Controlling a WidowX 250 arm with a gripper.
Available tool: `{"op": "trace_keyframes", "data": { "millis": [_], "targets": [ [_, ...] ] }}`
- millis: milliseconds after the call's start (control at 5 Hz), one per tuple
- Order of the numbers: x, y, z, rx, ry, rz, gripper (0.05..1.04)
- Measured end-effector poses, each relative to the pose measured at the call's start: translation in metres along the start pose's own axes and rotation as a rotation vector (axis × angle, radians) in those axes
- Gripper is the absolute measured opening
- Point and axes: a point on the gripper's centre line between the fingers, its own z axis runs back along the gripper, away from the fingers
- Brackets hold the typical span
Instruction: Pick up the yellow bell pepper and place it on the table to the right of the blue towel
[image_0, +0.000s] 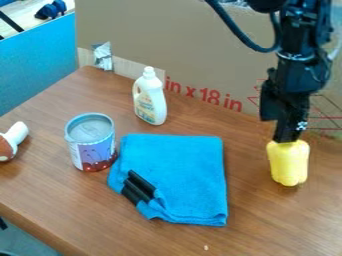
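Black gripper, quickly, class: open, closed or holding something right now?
Gripper: down at the top of the yellow object; open, closed or holding it cannot be told.

wooden table (267, 225) | blue cloth (184, 172) | can (91, 142) | white bottle (150, 100) | brown-and-white object (13, 137)

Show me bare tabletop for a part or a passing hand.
Front right, between blue cloth, yellow object and the near edge. Back left, between can, white bottle and blue panel. Crowded: can close beside cloth's left edge, black items on its front-left corner, end effector at yellow object's top.
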Motion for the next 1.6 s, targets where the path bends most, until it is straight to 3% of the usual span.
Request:
{"op": "trace_keyframes", "data": {
  "millis": [400, 600, 800, 1000, 1200, 1400, 1600],
  "targets": [
    [-0.009, -0.005, 0.05, 0.019, -0.135, 0.001, 1.002],
    [-0.034, -0.004, 0.073, 0.048, -0.145, 0.038, 1.002],
    [-0.079, 0.0, 0.09, 0.118, -0.03, 0.134, 1.002],
    [-0.125, 0.001, 0.087, 0.148, 0.08, 0.268, 1.002],
    [-0.146, -0.004, 0.084, 0.156, 0.111, 0.344, 1.002],
    [-0.161, -0.009, 0.075, 0.103, 0.109, 0.454, 1.002],
    [-0.163, -0.008, 0.075, 0.101, 0.11, 0.468, 1.002]
  ]
}}
